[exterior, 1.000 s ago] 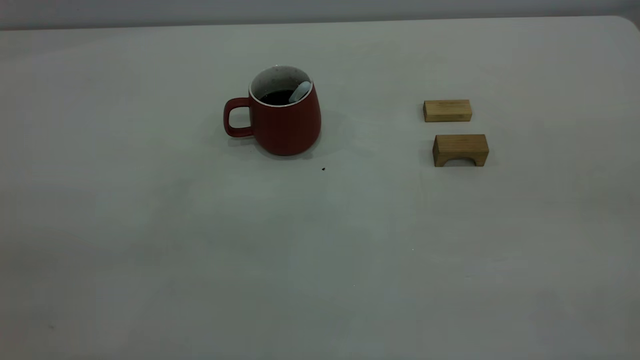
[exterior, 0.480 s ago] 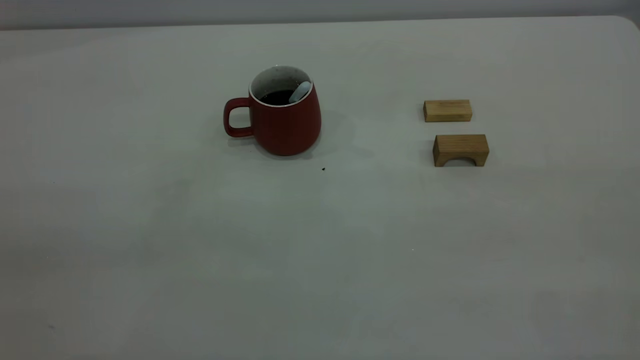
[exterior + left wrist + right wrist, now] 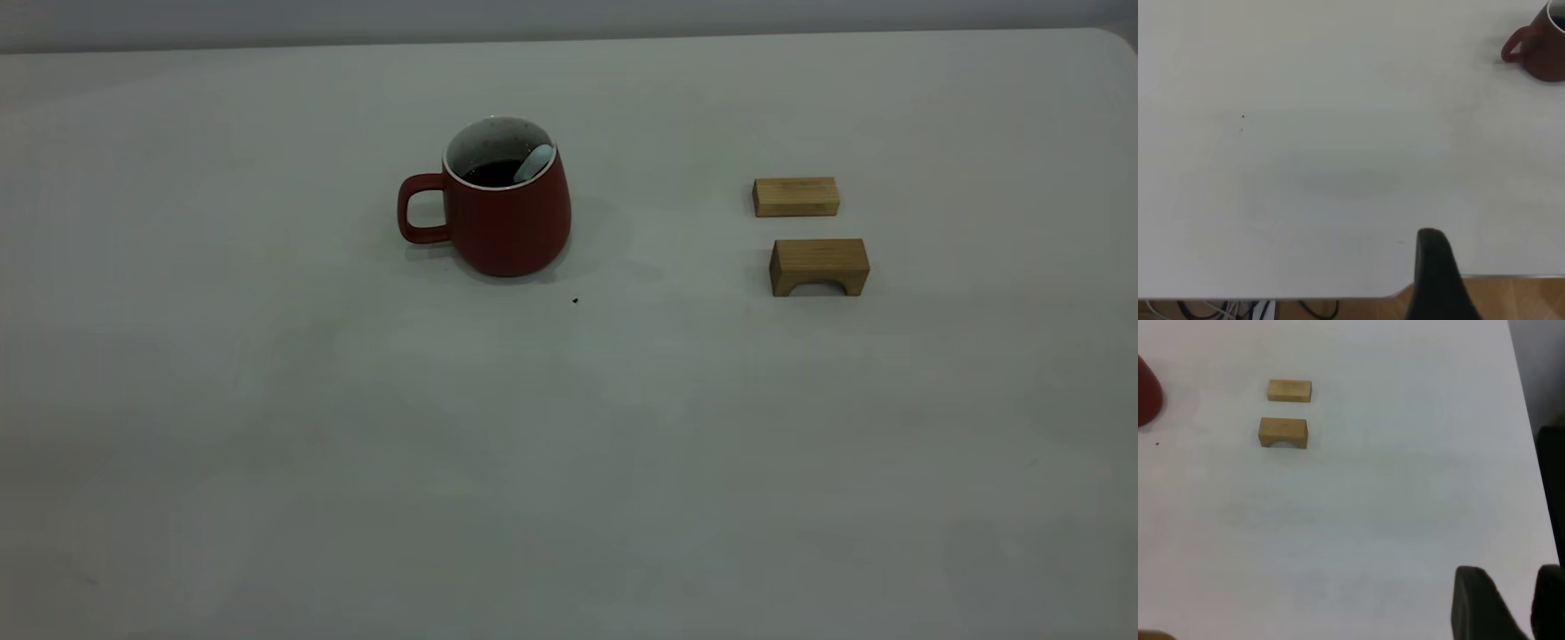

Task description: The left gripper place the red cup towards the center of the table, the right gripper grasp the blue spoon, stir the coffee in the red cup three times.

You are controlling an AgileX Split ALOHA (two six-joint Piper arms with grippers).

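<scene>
red cup (image 3: 505, 218) upright mid-table, blue spoon (image 3: 533, 164) leaning inside in the coffee (image 3: 493, 172); my right gripper (image 3: 1511, 603) fingers apart over near-right table (image 3: 569, 462); left gripper (image 3: 1438, 277): can't tell

One red cup (image 3: 507, 213), one blue spoon (image 3: 534, 164) (two wooden blocks (image 3: 796, 196)).

Very little of the robot's body shows. In the left wrist view, the left gripper (image 3: 1438, 280) appears only as one plain matte black finger with a rounded tip, broadening toward its base, with no markings or screws to make out. In the right wrist view, the right gripper (image 3: 1511, 603) shows two dark, nearly black fingers: one with a blunt, squared tip and another cut off beside it.
</scene>
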